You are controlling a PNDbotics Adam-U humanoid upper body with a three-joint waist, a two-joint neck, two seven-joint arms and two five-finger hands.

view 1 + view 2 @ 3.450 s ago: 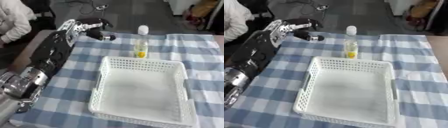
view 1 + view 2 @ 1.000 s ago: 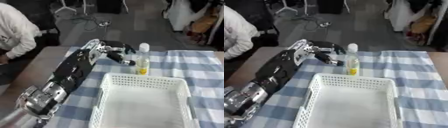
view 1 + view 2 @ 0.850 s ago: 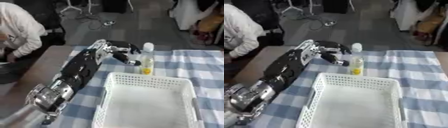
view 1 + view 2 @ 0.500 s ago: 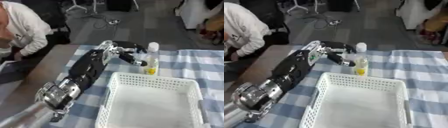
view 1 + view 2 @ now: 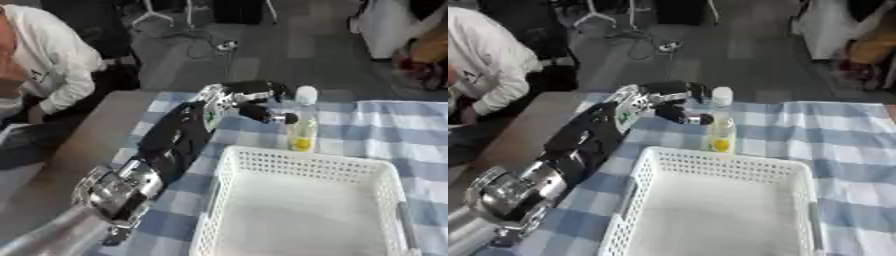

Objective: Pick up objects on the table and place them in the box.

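A clear plastic bottle [image 5: 303, 126] with a white cap and a yellow patch on its label stands upright on the checked cloth, just behind the white mesh basket [image 5: 308, 157]. The basket holds nothing. My left arm reaches up from the lower left, and my left hand [image 5: 234, 99] is right beside the bottle's left side. It is open, its fingers [image 5: 266, 88] spread toward the cap and its thumb [image 5: 269, 115] at the bottle's middle. Whether it touches the bottle I cannot tell. My right hand is out of sight.
A blue and white checked cloth [image 5: 415, 131] covers the table; bare brown tabletop [image 5: 84, 150] runs along the left. A person in a white top [image 5: 52, 55] sits at the far left corner. Beyond the far edge is floor with cables.
The camera has shifted across the frames. My left hand has moved right from the table's left part up to the bottle and stays open. The bottle and basket have kept their places.
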